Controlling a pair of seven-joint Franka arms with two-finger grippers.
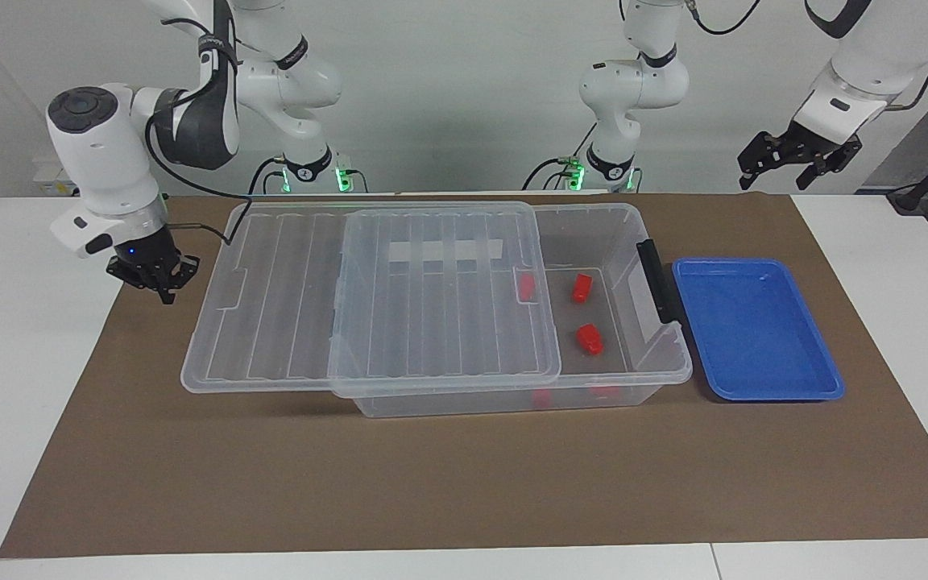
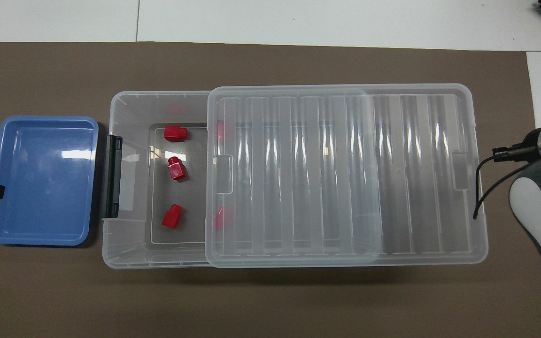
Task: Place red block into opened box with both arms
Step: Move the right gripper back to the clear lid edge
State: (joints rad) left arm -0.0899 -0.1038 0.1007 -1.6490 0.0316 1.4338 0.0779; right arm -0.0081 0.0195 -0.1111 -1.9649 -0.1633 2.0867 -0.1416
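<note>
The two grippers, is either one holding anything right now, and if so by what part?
Nothing is held. The right gripper is shut on nothing beside the lid; the left gripper hangs open and empty.

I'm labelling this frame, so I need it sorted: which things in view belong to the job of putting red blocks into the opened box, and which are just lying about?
Belongs to the job:
- red blocks, in the box
- box
- lid, slid partly off
- right gripper, shut, beside the lid
- left gripper, open, raised near the tray's end of the table

Lying about:
- blue tray
- brown mat
</note>
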